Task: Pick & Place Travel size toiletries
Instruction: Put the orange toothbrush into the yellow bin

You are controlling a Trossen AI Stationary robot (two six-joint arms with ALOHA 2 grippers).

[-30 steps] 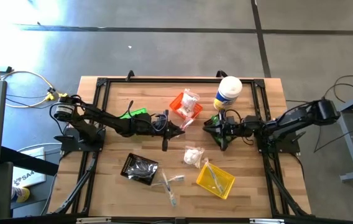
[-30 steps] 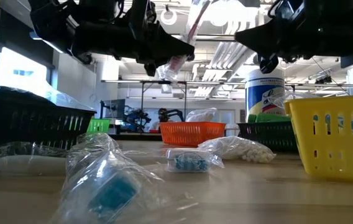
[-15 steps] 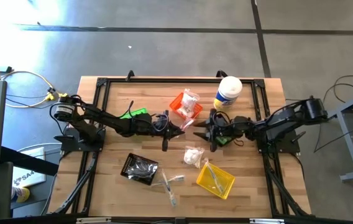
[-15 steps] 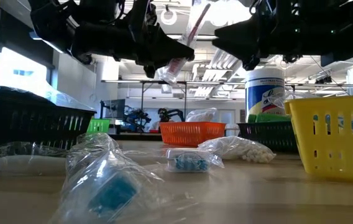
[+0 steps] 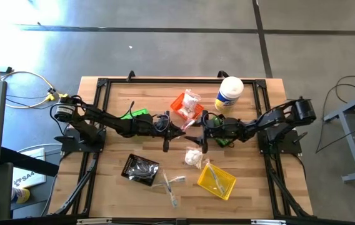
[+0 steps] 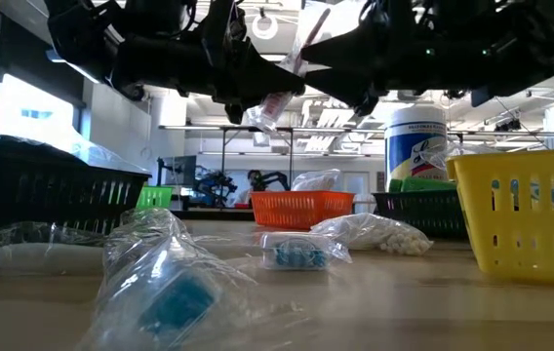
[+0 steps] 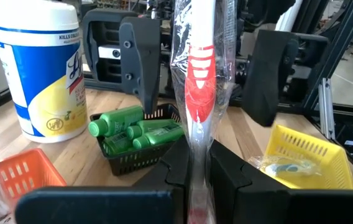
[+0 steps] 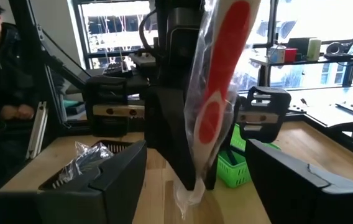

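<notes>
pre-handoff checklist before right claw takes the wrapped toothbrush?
1. Left claw shut on the wrapped toothbrush: ok.
2. Right claw open: ok.
3. Toothbrush between the right claw's fingers: ok, wrist view shows it centred, no contact yet.
4. Toothbrush held well above the table: ok.
5. Black bin of green bottles beneath the right arm, clearance: ok.
6. Destination bin for the toothbrush: cannot tell.

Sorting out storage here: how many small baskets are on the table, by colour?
Orange basket: 1
Yellow basket: 1
Green basket: 1
Black baskets: 2
Total: 5
</notes>
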